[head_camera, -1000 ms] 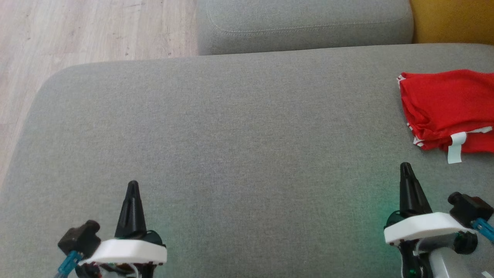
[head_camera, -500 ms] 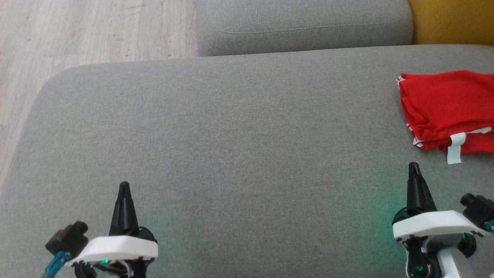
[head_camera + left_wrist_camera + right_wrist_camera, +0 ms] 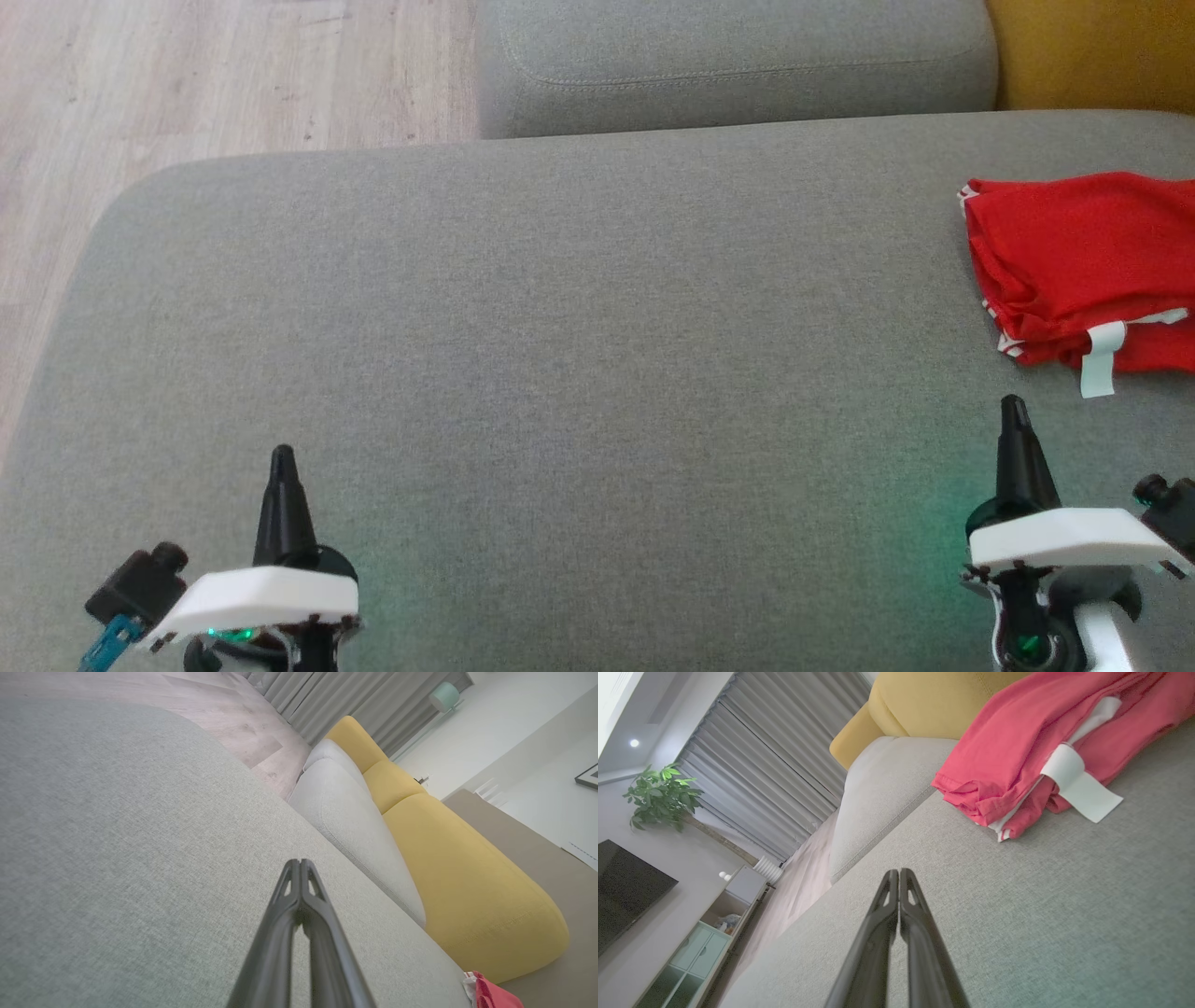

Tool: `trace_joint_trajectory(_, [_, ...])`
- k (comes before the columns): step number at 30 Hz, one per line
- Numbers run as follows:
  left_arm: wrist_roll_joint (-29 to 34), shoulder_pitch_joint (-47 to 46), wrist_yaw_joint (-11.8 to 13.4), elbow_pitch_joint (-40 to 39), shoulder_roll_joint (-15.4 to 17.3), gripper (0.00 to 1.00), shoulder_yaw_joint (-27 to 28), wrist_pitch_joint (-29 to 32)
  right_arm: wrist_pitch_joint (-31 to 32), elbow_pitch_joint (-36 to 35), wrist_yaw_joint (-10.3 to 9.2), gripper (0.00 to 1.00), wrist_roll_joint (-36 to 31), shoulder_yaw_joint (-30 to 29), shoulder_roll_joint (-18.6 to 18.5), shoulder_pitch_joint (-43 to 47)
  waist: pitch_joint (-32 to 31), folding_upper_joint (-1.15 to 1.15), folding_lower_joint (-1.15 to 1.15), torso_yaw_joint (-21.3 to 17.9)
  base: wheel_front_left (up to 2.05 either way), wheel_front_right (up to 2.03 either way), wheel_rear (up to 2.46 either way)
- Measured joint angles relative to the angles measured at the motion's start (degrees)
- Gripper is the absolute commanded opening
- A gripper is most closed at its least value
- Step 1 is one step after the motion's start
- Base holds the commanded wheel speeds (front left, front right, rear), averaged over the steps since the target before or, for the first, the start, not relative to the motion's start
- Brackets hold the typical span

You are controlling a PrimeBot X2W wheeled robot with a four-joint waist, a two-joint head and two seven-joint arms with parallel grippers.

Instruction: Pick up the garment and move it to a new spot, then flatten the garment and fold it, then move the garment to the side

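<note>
Grey sofa seat [image 3: 560, 327], yellow cushion [image 3: 1092, 47] behind, red garment [image 3: 1074, 252] likely folded, left hand [image 3: 282, 455], right hand [image 3: 1013, 403] both closed

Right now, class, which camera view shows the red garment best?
The right wrist view: the folded red garment lies close, its layered edges and white tag clear. The head view shows the garment cut off at the right edge; the left wrist view shows a small red corner.
</note>
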Motion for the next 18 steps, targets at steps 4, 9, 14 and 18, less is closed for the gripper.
trace_joint_trajectory(4, [-2.3,0.0,0.0,0.0,0.0,0.0,0.2,0.5,0.7,-0.1,0.0,0.0,2.6,-0.3,0.0,0.0,-0.1,0.0,0.0,0.0,0.0,0.0,0.0])
trace_joint_trajectory(9, [-5.2,0.0,-0.1,0.0,0.0,0.0,0.9,1.5,1.5,-0.3,0.0,0.0,5.9,-0.7,0.0,0.0,-0.2,0.0,0.0,0.0,0.0,0.0,0.0])
trace_joint_trajectory(14, [-8.0,-0.1,-0.1,0.0,0.0,0.0,1.7,2.3,2.4,-0.6,0.0,0.0,9.2,-1.1,0.0,0.0,-0.2,0.0,0.0,0.0,0.0,0.0,0.0])
trace_joint_trajectory(18, [-10.3,-0.1,-0.3,-0.1,0.0,0.0,1.9,3.0,3.0,-0.8,0.0,0.0,11.8,-1.3,0.0,0.0,-0.3,0.0,0.0,0.0,0.0,0.0,0.0])
